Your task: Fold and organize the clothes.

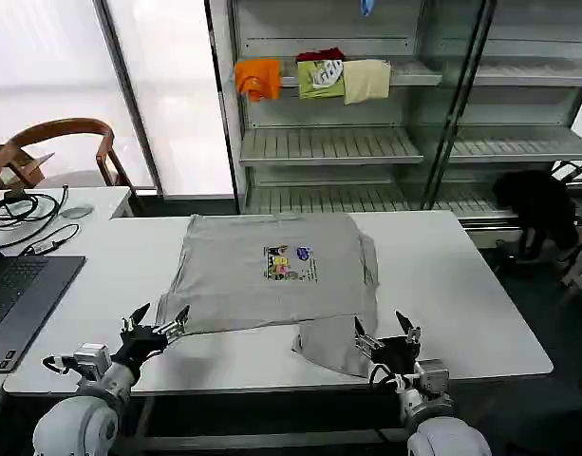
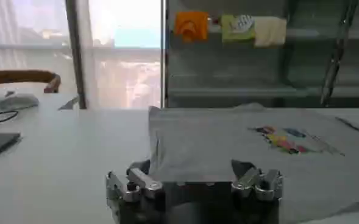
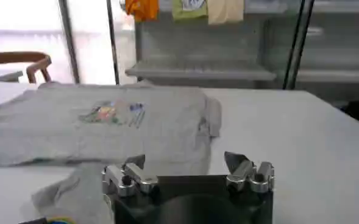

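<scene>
A light grey shirt (image 1: 272,271) with a small multicoloured chest print lies flat on the white table (image 1: 461,285); its sides are folded in, and one sleeve sticks out toward the near right edge. My left gripper (image 1: 158,321) is open at the shirt's near left corner, seen in the left wrist view as the gripper (image 2: 194,173) with the shirt (image 2: 246,146) just ahead of its jaws. My right gripper (image 1: 383,331) is open over the protruding sleeve; in the right wrist view the gripper (image 3: 185,163) faces the shirt (image 3: 118,122). Nothing is held.
A laptop (image 1: 20,294), cables and a mouse (image 1: 77,211) lie at the table's left. Behind the table stands a shelf rack (image 1: 366,142) with orange, green, red and cream folded garments (image 1: 314,78). A black bundle (image 1: 537,204) is on the right, a wooden chair (image 1: 53,142) at far left.
</scene>
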